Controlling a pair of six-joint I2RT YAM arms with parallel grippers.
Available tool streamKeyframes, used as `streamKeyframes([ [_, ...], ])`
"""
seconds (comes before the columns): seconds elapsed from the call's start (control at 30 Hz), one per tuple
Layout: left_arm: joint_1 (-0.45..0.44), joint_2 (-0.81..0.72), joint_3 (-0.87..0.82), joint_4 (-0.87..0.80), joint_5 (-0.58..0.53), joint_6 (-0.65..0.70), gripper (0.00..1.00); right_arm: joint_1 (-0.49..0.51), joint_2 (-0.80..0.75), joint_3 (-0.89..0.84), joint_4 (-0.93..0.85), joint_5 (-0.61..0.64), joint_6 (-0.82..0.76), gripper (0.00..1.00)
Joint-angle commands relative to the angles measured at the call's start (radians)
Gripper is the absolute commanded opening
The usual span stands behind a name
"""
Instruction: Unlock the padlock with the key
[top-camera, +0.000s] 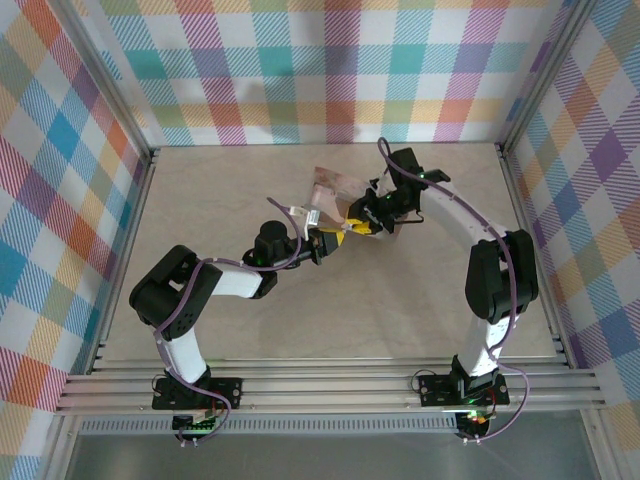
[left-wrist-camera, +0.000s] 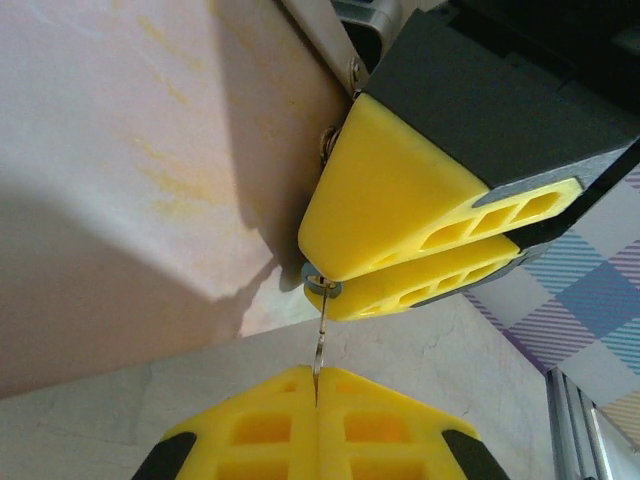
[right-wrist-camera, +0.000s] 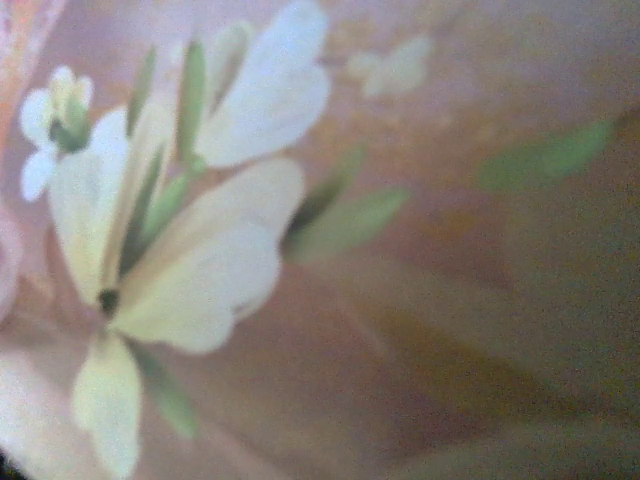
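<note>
**As the key meets the padlock: grip and sightline findings**

Because the padlock is so small, I hold it in my right fingers. They are slightly apart, and a sliver of its blue-teal body peeps out at their tips. My left fingers are fully closed, pinching the key so that its thin blade stands straight out toward the padlock and reaches it. I judge this arrangement deliberate: one pair steadies the lock while the other lines the blade up with the keyhole. Both sit just beside the pink flowered box, near the middle of the desk in the overhead view.

Limits of inspection: my right fingers cover the keyhole, so I cannot tell whether the blade is seated or merely resting against the body. I cannot make out the shackle. The key's head is buried between my left fingers. My right wrist camera gives a blurred close view of the box's flower print. Overhead, key and padlock are too small to distinguish.
</note>
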Motion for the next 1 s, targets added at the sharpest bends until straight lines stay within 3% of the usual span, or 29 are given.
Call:
streamKeyframes([
  [0.0, -0.015, -0.014, 0.000, 0.124, -0.014, -0.008, 0.00, 0.004, 0.021, 0.041, -0.036, -0.074, -0.006, 0.00],
  [0.97, -0.020, 0.031, -0.055, 0.164, -0.051, 0.007, 0.00, 0.001, 0.070, 0.131, -0.097, -0.141, -0.007, 0.00],
])
